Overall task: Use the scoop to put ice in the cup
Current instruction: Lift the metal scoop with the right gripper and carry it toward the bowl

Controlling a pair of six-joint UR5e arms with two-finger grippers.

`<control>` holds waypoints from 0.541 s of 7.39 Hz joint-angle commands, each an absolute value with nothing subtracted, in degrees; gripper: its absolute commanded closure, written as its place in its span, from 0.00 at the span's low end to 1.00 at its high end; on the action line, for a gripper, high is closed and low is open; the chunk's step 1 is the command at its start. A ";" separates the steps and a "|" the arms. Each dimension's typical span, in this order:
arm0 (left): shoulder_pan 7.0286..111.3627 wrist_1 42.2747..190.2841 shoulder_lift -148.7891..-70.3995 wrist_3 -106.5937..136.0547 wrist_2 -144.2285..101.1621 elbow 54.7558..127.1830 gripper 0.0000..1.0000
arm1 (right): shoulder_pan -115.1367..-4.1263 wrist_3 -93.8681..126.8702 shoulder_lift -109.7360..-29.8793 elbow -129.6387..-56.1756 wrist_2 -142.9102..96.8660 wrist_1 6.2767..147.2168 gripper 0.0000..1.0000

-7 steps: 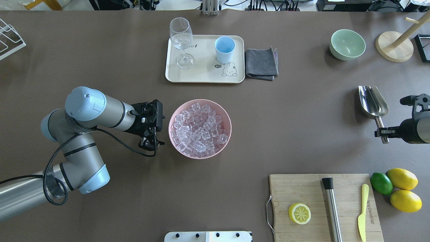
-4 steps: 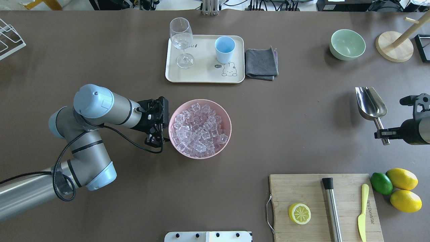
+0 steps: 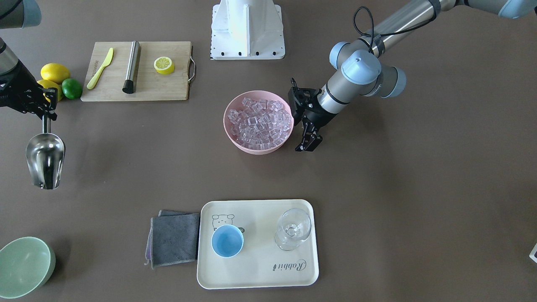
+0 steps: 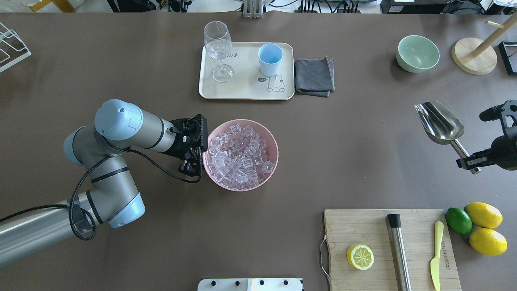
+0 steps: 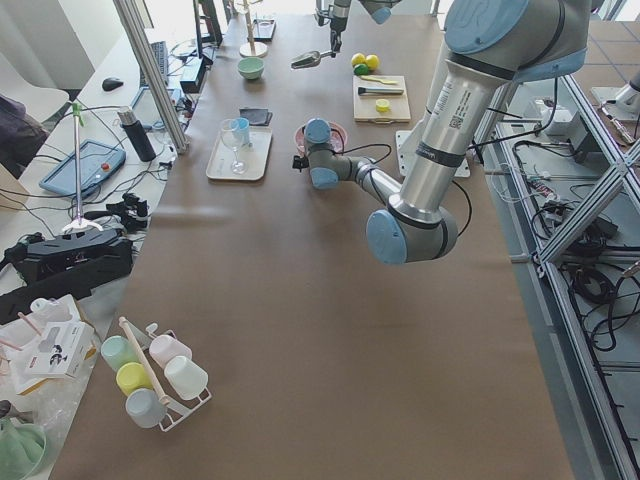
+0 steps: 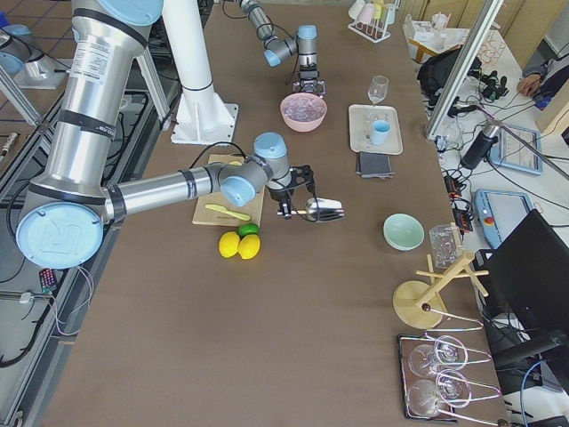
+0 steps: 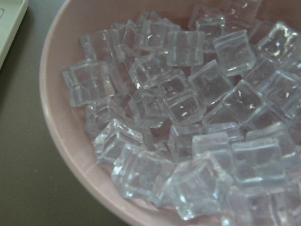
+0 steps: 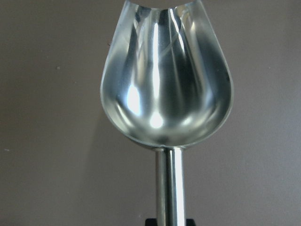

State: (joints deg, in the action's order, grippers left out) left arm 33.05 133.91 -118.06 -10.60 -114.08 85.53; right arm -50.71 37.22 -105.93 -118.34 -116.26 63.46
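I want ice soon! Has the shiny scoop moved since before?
Yes. In the overhead view the scoop swung its mouth leftward, toward the pink bowl, judged against the unmoved green bowl.

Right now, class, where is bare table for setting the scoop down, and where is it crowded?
Bare table lies between the pink bowl and the scoop, and between bowl and tray. The tray and cutting board are crowded.

Tray (image 4: 242, 92), wineglass (image 4: 218, 45), cloth (image 4: 314, 75), perhaps a muddler (image 4: 400, 250).
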 commanded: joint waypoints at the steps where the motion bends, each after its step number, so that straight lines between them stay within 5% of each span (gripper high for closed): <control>1: 33.05 133.77 -118.21 -10.55 -114.08 85.52 0.01 | -54.39 22.29 -104.16 -122.51 -118.72 70.74 1.00; 4: 32.96 133.86 -118.12 -10.63 -114.17 85.61 0.01 | -57.66 4.33 -100.13 -126.09 -119.97 81.40 1.00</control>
